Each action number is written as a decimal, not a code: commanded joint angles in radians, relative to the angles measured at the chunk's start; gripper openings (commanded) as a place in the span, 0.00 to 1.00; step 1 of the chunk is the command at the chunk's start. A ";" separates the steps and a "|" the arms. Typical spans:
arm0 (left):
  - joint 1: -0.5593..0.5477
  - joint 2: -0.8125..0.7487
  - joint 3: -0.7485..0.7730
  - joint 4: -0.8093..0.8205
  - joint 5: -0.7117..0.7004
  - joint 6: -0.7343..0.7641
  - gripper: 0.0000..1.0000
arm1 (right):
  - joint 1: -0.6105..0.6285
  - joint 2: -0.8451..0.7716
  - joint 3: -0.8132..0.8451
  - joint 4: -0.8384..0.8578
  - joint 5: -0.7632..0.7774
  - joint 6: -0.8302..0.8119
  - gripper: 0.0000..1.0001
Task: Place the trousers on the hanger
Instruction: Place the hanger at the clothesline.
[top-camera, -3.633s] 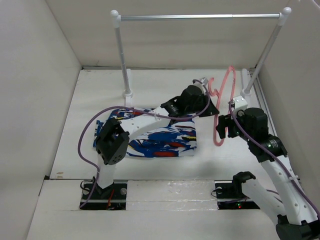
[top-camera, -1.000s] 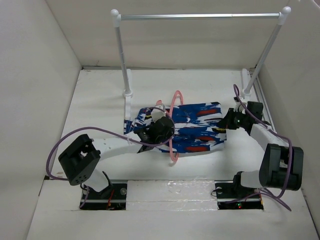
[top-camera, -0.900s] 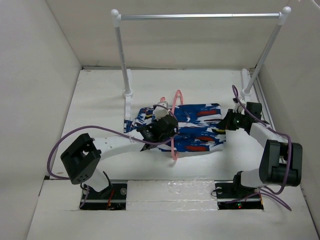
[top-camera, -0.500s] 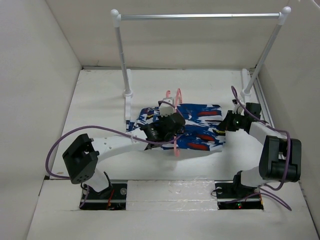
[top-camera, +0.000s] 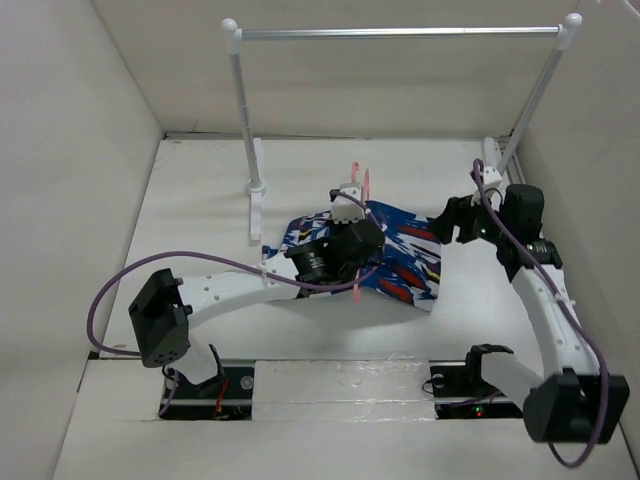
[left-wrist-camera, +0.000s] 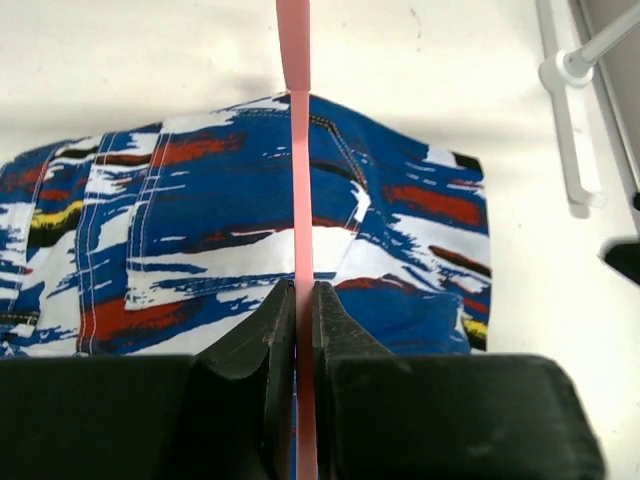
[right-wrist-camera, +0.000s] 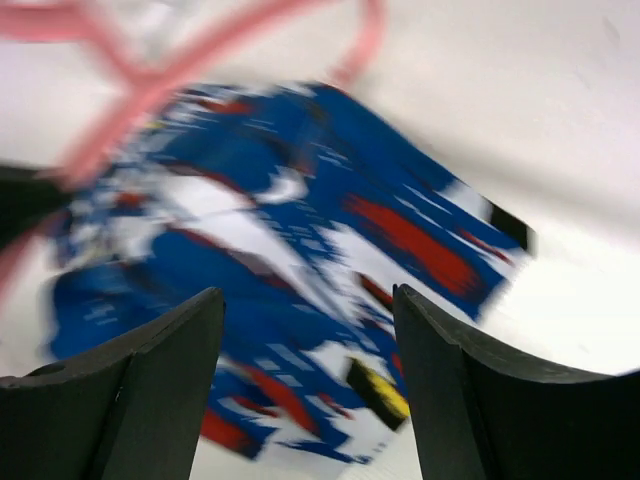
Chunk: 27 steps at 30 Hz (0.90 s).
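The right gripper (right-wrist-camera: 305, 310) held its 2 dark jaws well apart, with nothing between them. Beyond them the trousers (right-wrist-camera: 300, 230) hung blurred above the white table (right-wrist-camera: 520, 100), blue with red, white and yellow patches. The pink hanger (right-wrist-camera: 150, 80) curved across the upper left, over the trousers' far edge.

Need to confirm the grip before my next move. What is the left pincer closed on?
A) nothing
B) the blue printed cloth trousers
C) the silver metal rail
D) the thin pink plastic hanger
D: in the left wrist view the left pincer is clamped on a straight bar of the thin pink plastic hanger, which crosses in front of the blue printed cloth trousers.
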<state>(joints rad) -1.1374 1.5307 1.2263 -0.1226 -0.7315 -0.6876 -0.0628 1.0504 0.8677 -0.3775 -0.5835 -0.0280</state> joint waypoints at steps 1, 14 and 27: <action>-0.005 -0.017 0.098 0.115 -0.051 0.040 0.00 | 0.130 -0.124 0.027 -0.040 -0.058 0.133 0.74; -0.005 -0.050 0.124 0.205 0.015 0.020 0.00 | 0.728 -0.155 -0.187 0.537 0.105 0.666 0.88; -0.005 -0.142 0.125 0.153 0.057 -0.021 0.00 | 0.770 -0.086 -0.164 0.597 0.290 0.689 0.48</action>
<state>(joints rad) -1.1343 1.4982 1.2911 -0.0616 -0.6773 -0.6762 0.7010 0.9550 0.6655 0.1417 -0.3756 0.6399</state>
